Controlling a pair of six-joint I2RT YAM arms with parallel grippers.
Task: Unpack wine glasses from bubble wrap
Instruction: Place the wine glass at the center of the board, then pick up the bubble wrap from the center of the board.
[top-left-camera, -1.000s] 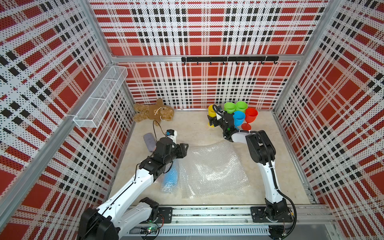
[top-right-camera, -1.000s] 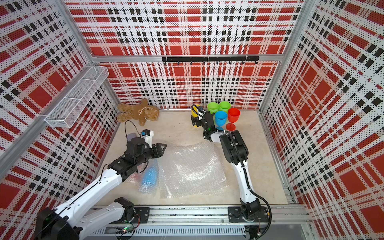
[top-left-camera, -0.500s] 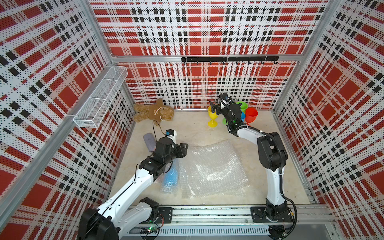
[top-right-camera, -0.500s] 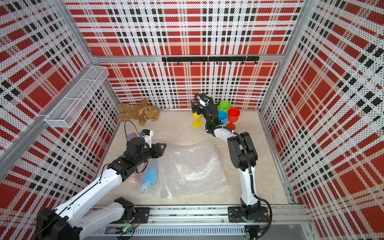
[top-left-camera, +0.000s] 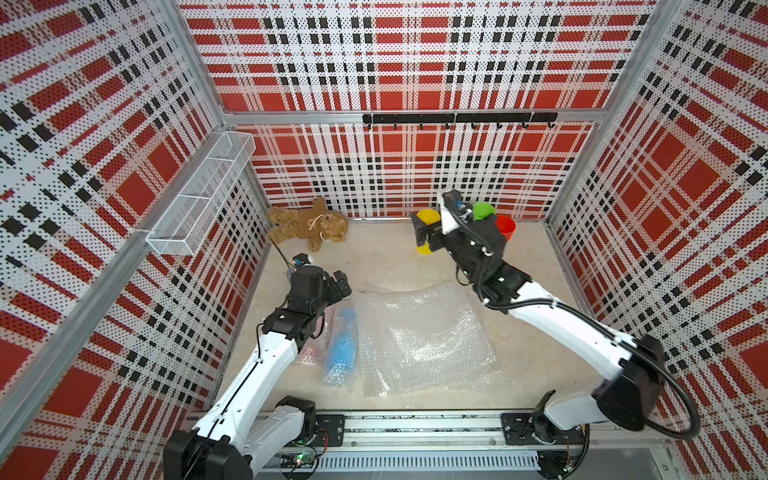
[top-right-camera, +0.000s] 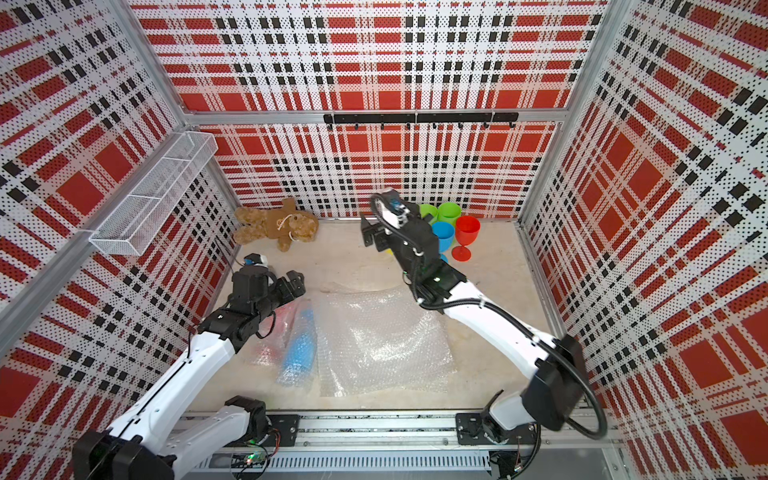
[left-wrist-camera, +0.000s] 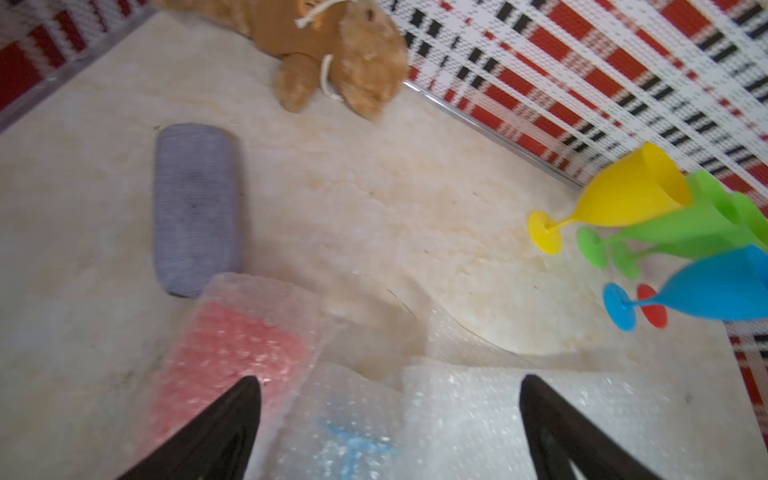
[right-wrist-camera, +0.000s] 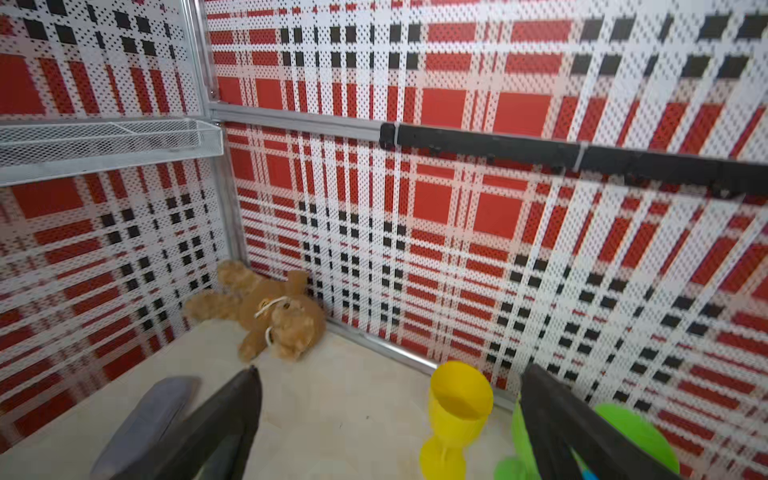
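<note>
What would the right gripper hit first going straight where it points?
Likely the plaid back wall: the yellow goblet stands upright just ahead of the open right gripper, but its rim is well below the fingers, so the gripper would pass over it. Depth is unclear.

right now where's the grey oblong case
Left wrist view: the grey case lies on the left side, between the brown teddy bear and the bubble-wrapped red goblet.

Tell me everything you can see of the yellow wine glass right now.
The yellow wine glass is an opaque, plastic-looking goblet: flared open bowl, short stem, round foot. It stands upright and unwrapped on the beige table near the back wall, beside the green goblets; whether they touch is unclear. Its bowl looks empty. Nothing grips it.
</note>
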